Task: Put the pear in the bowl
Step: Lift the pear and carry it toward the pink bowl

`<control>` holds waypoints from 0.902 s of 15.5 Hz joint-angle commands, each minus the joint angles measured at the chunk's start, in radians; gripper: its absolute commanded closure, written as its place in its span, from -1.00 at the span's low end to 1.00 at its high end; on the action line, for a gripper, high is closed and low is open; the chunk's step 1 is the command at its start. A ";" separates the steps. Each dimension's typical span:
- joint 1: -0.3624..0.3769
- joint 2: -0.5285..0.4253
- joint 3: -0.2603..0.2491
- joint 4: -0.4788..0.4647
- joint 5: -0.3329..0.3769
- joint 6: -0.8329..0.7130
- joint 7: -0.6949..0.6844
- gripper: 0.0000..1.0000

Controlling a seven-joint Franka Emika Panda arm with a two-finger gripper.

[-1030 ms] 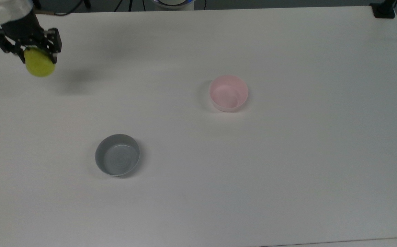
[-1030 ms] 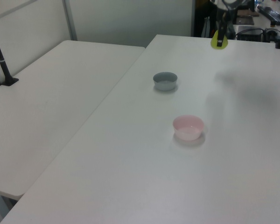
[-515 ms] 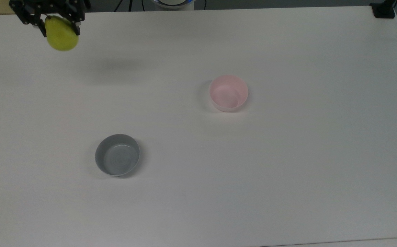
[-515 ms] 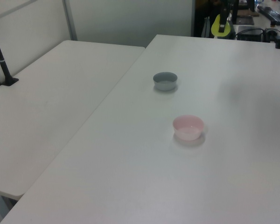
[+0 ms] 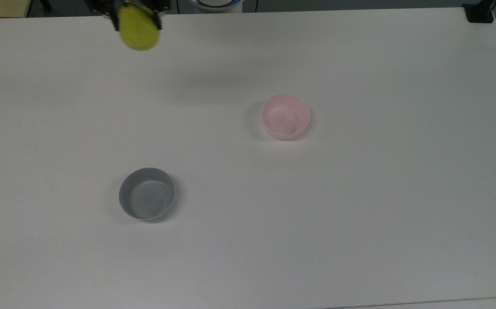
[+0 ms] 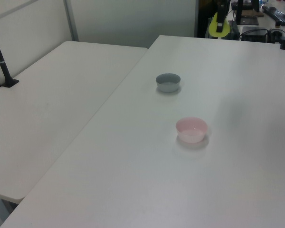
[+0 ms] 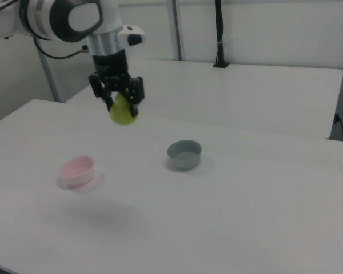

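the worktop (image 5: 359,214) is big and white, and it carries two small bowls well apart from each other: the pale pink bowl (image 5: 285,116) out in the middle, and a grey bowl (image 5: 146,199) nearer the top view's lower left.

the arm (image 7: 68,20) comes in from the right view's upper left, wrist pointing pretty much straight down, held well above the surface.

the gripper (image 7: 121,100) hangs under it with its fingers (image 7: 135,94) clamped on the pear (image 7: 123,111), which sits in the air, touching nothing else. its long axis looks roughly upright, narrow end up between the fingers and fat end hanging below.

the thing that matters: in the top view the pear (image 5: 139,31) is up by the far edge, and the pink bowl lies toward the top view's right and lower from it, well apart. in the right view it's the opposite, bowl (image 7: 78,170) down and to the left. so i'd guess the carry is only partway, and it needs to travel sideways over the pink rim before lowering. the grey one isn't the target.
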 commanded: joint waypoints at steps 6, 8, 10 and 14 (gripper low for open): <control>0.219 -0.008 -0.009 -0.183 0.033 0.166 0.158 0.66; 0.258 0.010 -0.007 -0.226 0.035 0.217 0.167 0.66; 0.299 0.056 -0.004 -0.236 0.035 0.255 0.195 0.66; 0.321 0.139 0.032 -0.243 0.035 0.335 0.254 0.66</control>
